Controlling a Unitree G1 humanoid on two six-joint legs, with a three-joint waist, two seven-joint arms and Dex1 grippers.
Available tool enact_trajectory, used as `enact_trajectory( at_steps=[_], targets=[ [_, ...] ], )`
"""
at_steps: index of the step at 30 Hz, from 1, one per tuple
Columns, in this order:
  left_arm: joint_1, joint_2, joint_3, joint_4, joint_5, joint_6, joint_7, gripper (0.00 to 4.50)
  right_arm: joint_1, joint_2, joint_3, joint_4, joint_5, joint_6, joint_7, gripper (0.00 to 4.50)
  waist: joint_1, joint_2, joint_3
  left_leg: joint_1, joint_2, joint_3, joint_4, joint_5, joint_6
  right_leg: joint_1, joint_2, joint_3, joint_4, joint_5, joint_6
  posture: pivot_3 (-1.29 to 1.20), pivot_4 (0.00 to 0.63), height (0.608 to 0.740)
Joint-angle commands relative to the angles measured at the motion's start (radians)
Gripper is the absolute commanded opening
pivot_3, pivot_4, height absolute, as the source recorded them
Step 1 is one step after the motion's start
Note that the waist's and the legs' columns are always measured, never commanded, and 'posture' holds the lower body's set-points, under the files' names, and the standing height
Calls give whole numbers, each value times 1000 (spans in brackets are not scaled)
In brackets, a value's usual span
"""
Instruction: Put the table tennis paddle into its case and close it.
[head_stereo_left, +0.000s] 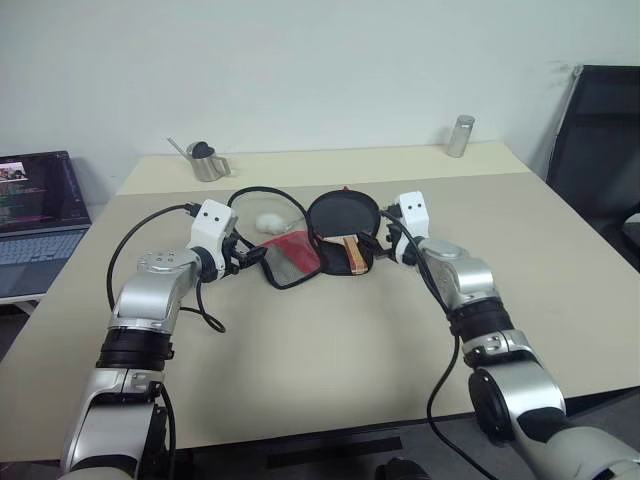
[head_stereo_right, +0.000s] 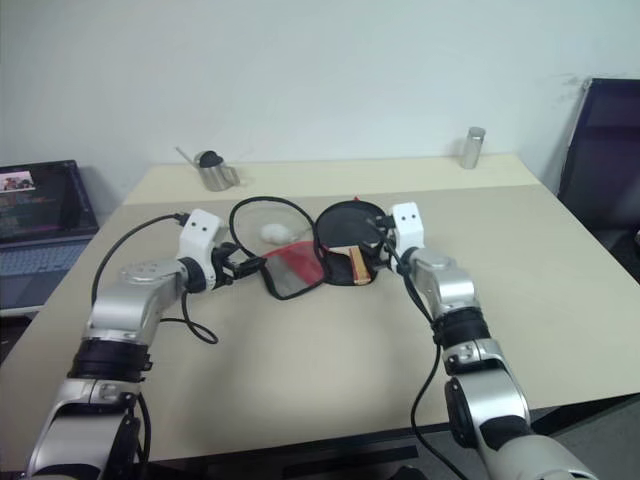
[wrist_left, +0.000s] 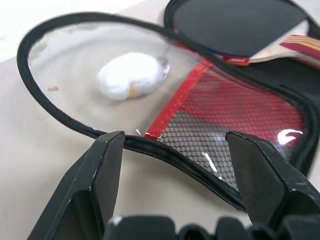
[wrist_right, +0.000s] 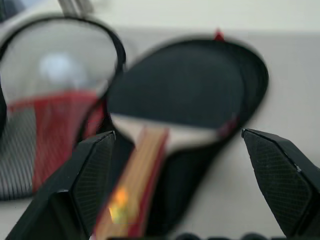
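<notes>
- A table tennis paddle (head_stereo_left: 345, 228) is seen near the centre of the head view, lying on the open case (head_stereo_left: 310, 240) on a pale beige surface (head_stereo_left: 330, 350).
- The paddle's blade is round and covered in black rubber, with a thin red edge; in the left wrist view (wrist_left: 240, 25) the pale wooden handle is shown with red and yellow stripes.
- The handle is pointed toward the lower edge of the frame, and the blade toward the upper edge.
- The case is spread open in two paddle-shaped halves joined side by side: the paddle is carried by the black half on the right, while the lid half on the left is a clear window over a red mesh pocket, rimmed with black zip piping.
- A small white lump (wrist_left: 132, 75) is seen through the clear window.
- The left pincer (head_stereo_left: 255, 257) is held with its black fingers partly open at the left edge of the lid half; the piping is seen between the fingers, with nothing gripped.
- The right pincer (head_stereo_left: 385, 222) is held wide open just right of the paddle, with nothing held.
- A metal watering can (head_stereo_left: 205, 160) and a metal cup (head_stereo_left: 460, 136) stand at the far edge of the surface, and a laptop (head_stereo_left: 35, 215) is at the left edge of the frame.
</notes>
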Motion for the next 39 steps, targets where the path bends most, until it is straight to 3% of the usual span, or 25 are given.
enact_trajectory(
  at_steps=[1, 10, 26, 30, 37, 39],
  targets=[
    [-58, -18, 56, 43, -25, 28, 38, 3530, 7, -22, 15, -146, 18, 49, 25, 4461, -3, 0, 0, 0, 0, 0, 0, 0, 0, 0, 0, 0, 0, 0, 0, 0, 150, 740],
    [-98, -102, 97, 173, -19, 103, 184, 3530, 137, -111, 119, -443, 62, 138, 201, 4461, 6, 0, 0, 0, 0, 0, 1, 0, 0, 0, 0, 0, 0, 0, 0, 0, 150, 740],
    [-137, -234, 80, 223, -10, 85, 233, 3530, 150, -113, 117, -459, 44, 151, 169, 4461, 26, -1, 0, 0, 0, 0, 1, 0, 0, 0, 0, 0, 1, 0, 0, 0, 150, 740],
    [-135, -221, 79, 196, -15, 89, 213, 2568, 154, -127, 109, -462, 43, 156, 165, 4500, 27, -1, 0, 1, 0, 0, 1, 0, 0, 0, 0, 0, 1, 0, 0, 0, 150, 740],
    [-130, -153, 82, 131, -17, 106, 176, 60, 169, -163, 104, -482, 50, 169, 176, 4500, 27, -1, 0, 0, 0, 0, 1, 0, 0, 0, 0, 0, 0, 0, 0, 0, 150, 740],
    [-113, -124, 81, 71, -23, 130, 159, 22, 172, -176, 102, -493, 55, 178, 184, 4500, 26, -1, 0, 0, 0, 0, 1, 0, 0, 0, 0, 0, 0, 0, 0, 0, 150, 740]
  ],
)
